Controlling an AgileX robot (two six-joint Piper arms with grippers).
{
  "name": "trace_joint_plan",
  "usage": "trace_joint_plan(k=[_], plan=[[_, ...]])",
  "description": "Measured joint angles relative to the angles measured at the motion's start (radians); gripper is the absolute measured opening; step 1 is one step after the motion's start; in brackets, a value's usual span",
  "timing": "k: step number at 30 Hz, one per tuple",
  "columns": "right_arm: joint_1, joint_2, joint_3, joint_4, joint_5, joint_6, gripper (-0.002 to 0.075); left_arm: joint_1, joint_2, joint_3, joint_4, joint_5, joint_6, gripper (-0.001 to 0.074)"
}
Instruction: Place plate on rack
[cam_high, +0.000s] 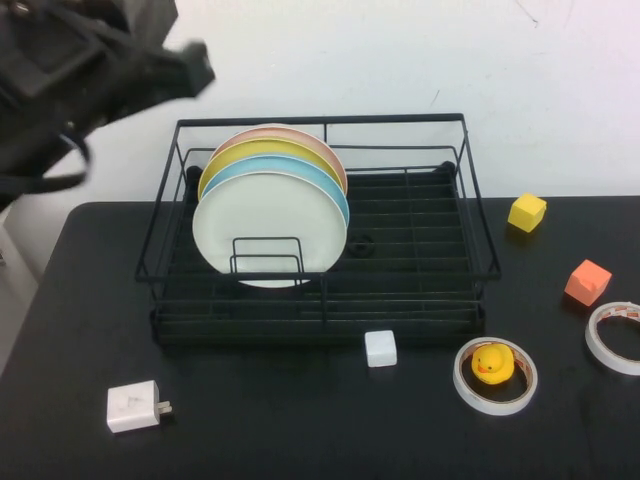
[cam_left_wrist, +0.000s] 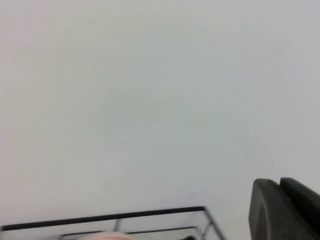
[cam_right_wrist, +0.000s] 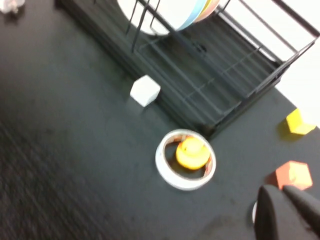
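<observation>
Nearest the camera, front left on the black tabletop (cam_high: 300, 430): small white plug-in charger block (cam_high: 134, 406), lying flat, prongs toward the right.

Upper left, raised well above the table: left gripper (cam_high: 185, 68), black, blurred, off the rack's back-left corner. Fingers pressed together, pinching nothing. Left wrist view mostly blank white wall, only the rack's top rail along one edge.

Centre: large black rectangular wire dish rack (cam_high: 400, 250) with tall rail frame. Standing on edge in its left half, four plates stacked front to back between the upright dividers: plain white round plate (cam_high: 268, 225) foremost, facing the camera, lower edge behind a short wire loop; then light blue plate (cam_high: 330, 185), yellow plate (cam_high: 255, 152), pinkish-orange plate (cam_high: 300, 133) at the back. Right half of rack holding no dishes.

Just in front of the rack's front rail, right of centre: small white cube (cam_high: 380, 348), apart from the rail.

Front right: white tape ring (cam_high: 495, 377) lying flat, yellow rubber duck (cam_high: 489, 362) sitting inside it.

Right of rack: yellow cube (cam_high: 526, 212) near the back, orange cube (cam_high: 588, 282) nearer, second tape ring (cam_high: 615, 337) at the table's right edge.

Right gripper (cam_right_wrist: 290, 212) seen only in its own wrist view, hovering above the table near the orange cube; fingers pressed together, empty.
</observation>
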Motion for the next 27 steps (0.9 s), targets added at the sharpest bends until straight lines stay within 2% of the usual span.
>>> trace_joint_plan(k=[7, 11, 14, 18, 21, 24, 27], plan=[[0.000, -0.103, 0.036, 0.117, 0.114, -0.173, -0.0002, -0.024, -0.077, 0.049, -0.055, 0.067, -0.051, 0.0000], [0.000, -0.129, 0.037, 0.215, 0.203, -0.243, -0.0002, -0.115, -0.139, 0.131, -0.057, 0.054, 0.019, 0.0000], [0.000, -0.129, 0.037, 0.267, 0.241, -0.247, -0.0002, -0.196, -0.204, 0.195, -0.061, -0.070, 0.100, 0.0000], [0.000, -0.129, 0.081, 0.315, 0.234, -0.246, -0.0002, -0.275, -0.312, 0.285, -0.073, -0.389, 0.194, 0.0000], [0.000, -0.131, 0.106, 0.316, 0.218, -0.246, -0.0002, -0.301, -0.393, 0.352, -0.093, -0.578, 0.219, 0.0000], [0.000, -0.131, 0.107, 0.316, 0.186, -0.237, -0.0002, -0.303, -0.487, 0.411, -0.102, -0.630, 0.214, 0.0000], [0.000, -0.135, 0.107, 0.316, 0.158, -0.210, -0.0002, -0.305, -0.580, 0.462, -0.102, -0.592, 0.173, 0.0000]])
